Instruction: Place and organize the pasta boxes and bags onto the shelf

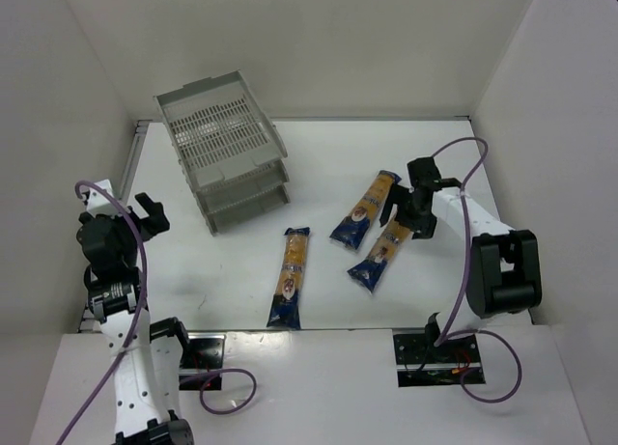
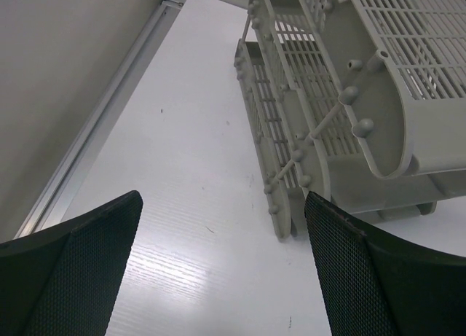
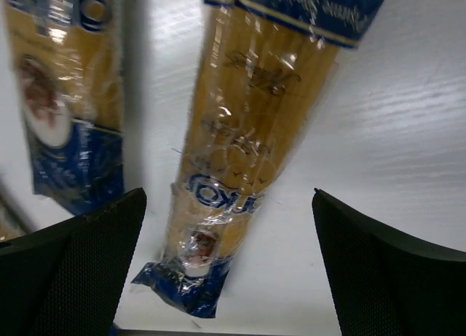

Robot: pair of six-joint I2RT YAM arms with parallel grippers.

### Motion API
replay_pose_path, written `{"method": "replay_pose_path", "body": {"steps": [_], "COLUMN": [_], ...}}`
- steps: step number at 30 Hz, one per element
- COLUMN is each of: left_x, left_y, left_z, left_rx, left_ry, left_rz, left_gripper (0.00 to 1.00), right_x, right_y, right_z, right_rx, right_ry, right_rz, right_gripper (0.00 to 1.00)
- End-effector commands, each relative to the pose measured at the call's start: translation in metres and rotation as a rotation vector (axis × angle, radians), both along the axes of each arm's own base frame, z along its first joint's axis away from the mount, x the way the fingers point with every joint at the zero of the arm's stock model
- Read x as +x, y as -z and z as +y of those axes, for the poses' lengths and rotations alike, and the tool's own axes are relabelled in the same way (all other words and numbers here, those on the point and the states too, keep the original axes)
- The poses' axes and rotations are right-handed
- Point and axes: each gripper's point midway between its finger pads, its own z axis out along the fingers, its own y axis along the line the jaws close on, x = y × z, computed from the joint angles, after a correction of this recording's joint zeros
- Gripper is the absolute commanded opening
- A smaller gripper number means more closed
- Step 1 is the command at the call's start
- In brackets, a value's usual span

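Right gripper [image 1: 401, 216] hangs wide open and empty over a long narrow bag of yellow-orange pasta with dark blue ends [image 3: 247, 124], at 3 o'clock on the white surface [image 1: 232, 271]. A second such bag [image 3: 65, 95] lies just beside it and a third bag [image 1: 291, 276] near 6 o'clock. Left gripper [image 2: 222, 205], equally wide and empty, faces the light grey plastic three-tier tray shelf [image 1: 224, 136] at 11 o'clock.

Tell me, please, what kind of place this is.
Probably a robot test cell in a lab, not a home or shop. A white table is boxed in by plain white walls, two arms are bolted at its near edge, and a shelf and three pasta bags are laid out.
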Motion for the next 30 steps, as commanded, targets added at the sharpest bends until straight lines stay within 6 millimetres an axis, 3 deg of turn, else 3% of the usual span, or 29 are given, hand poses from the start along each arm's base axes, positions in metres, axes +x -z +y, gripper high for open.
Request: {"method": "replay_pose_path", "body": {"steps": [1, 8, 13, 16, 19, 20, 23, 24, 26, 27, 29, 30], "left_x": [0.003, 0.006, 0.005, 0.006, 0.005, 0.005, 0.005, 0.004, 0.004, 0.004, 0.004, 0.004], "left_y": [-0.011, -0.007, 0.0, 0.0, 0.0, 0.002, 0.0, 0.0, 0.005, 0.003, 0.003, 0.003], "left_z": [-0.002, 0.003, 0.008, 0.011, 0.014, 0.017, 0.02, 0.023, 0.023, 0.026, 0.026, 0.026], "left_rx": [-0.017, -0.019, -0.027, -0.018, -0.018, -0.022, -0.018, -0.018, -0.022, -0.018, -0.017, -0.017], "left_ry": [0.01, 0.001, -0.018, -0.025, -0.036, -0.045, -0.056, -0.067, -0.067, -0.076, -0.076, -0.076], "left_rz": [-0.048, -0.041, -0.024, -0.022, -0.022, -0.014, -0.023, -0.023, -0.014, -0.023, -0.023, -0.023], "left_gripper": [0.99, 0.99, 0.99, 0.99, 0.99, 0.99, 0.99, 0.99, 0.99, 0.99, 0.99, 0.99], "right_x": [-0.022, -0.022, -0.03, -0.03, -0.031, -0.032, -0.038, -0.042, -0.038, -0.031, -0.02, -0.003], "right_y": [0.018, 0.041, 0.058, 0.067, 0.072, 0.076, 0.081, 0.083, 0.087, 0.083, 0.078, 0.067], "right_z": [-0.006, 0.001, 0.026, 0.025, 0.018, 0.018, 0.017, 0.015, 0.012, 0.01, 0.011, 0.013], "right_rx": [-0.023, 0.003, 0.076, 0.067, 0.03, 0.027, 0.023, 0.013, -0.006, -0.017, -0.018, -0.018], "right_ry": [0.09, 0.078, 0.026, 0.042, 0.043, 0.043, 0.044, 0.047, 0.039, 0.028, 0.003, -0.028], "right_rz": [0.103, 0.168, 0.22, 0.239, 0.248, 0.259, 0.282, 0.291, 0.278, 0.257, 0.224, 0.16], "right_gripper": [1.0, 0.98, 0.97, 0.95, 0.82, 0.7, 0.51, 0.38, 0.2, 0.01, 0.0, 0.0]}}
